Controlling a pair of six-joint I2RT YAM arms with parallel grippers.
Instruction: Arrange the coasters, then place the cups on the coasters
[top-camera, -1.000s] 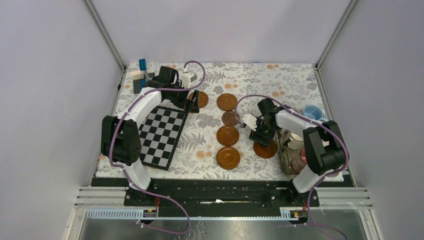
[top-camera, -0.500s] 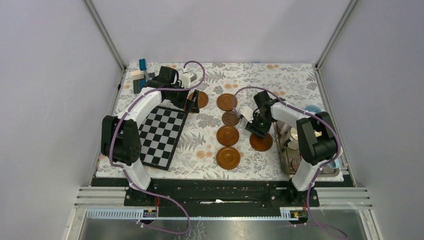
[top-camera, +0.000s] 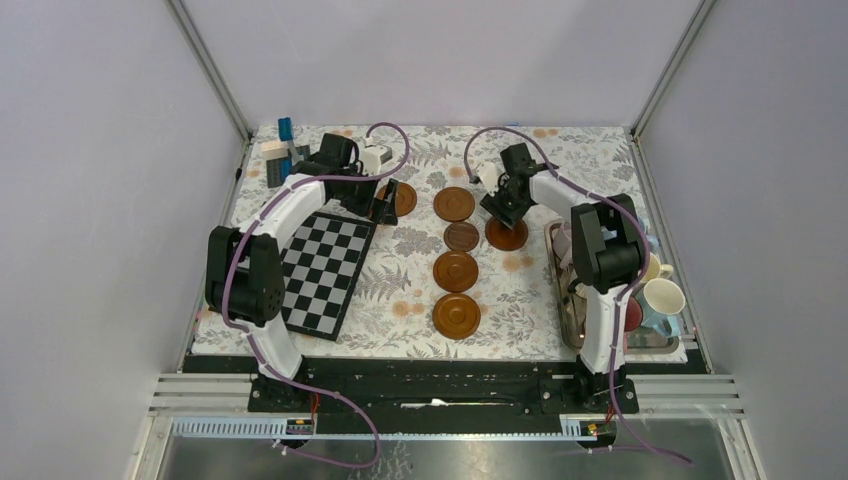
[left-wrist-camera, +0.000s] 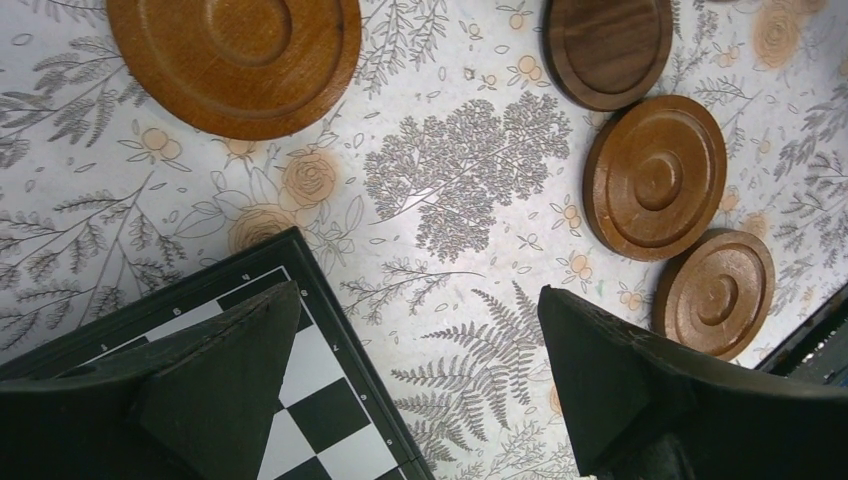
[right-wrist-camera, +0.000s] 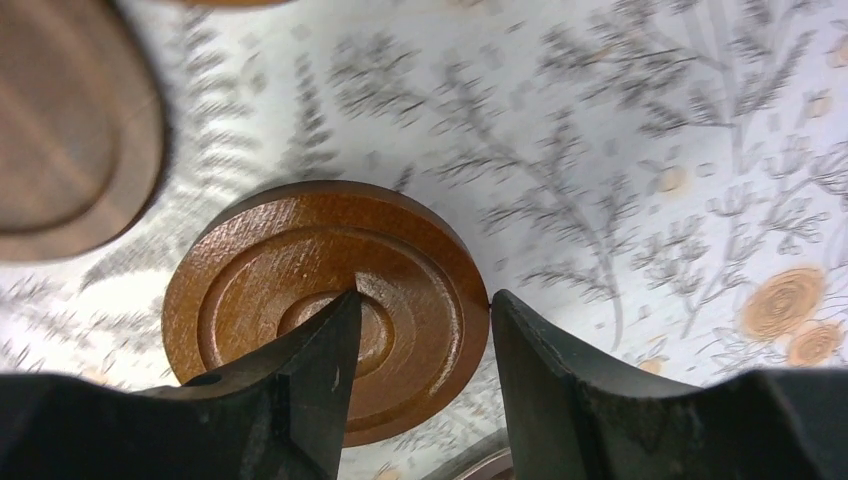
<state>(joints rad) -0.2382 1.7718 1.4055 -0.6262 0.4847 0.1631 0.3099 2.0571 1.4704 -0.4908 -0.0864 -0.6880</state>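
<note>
Four coasters form a column at mid table: orange-brown (top-camera: 454, 204), dark brown (top-camera: 461, 237), and two more (top-camera: 455, 271), (top-camera: 456, 315). Another coaster (top-camera: 403, 198) lies partly behind my left gripper (top-camera: 385, 205), which hangs open and empty (left-wrist-camera: 420, 295) over the chequered board's corner. My right gripper (top-camera: 500, 215) is shut on the rim of a brown coaster (top-camera: 510, 237) (right-wrist-camera: 300, 290), one finger in its hollow, the other outside the rim (right-wrist-camera: 425, 295). It sits right of the dark coaster (right-wrist-camera: 70, 130). The cups, among them a cream one (top-camera: 665, 297) and a red one (top-camera: 631, 315), are crowded at the right edge.
A black-and-white chequered board (top-camera: 325, 270) (left-wrist-camera: 250, 400) lies at the left. A grey metal tray (top-camera: 556, 262) sits along the right side beneath the right arm. Blue and grey blocks (top-camera: 280, 150) stand in the far left corner. Walls close in on three sides.
My right gripper has travelled away from the near table edge and leftward, taking the brown coaster from beside the tray to beside the dark coaster. Its jaws narrowed. The left arm stayed still.
</note>
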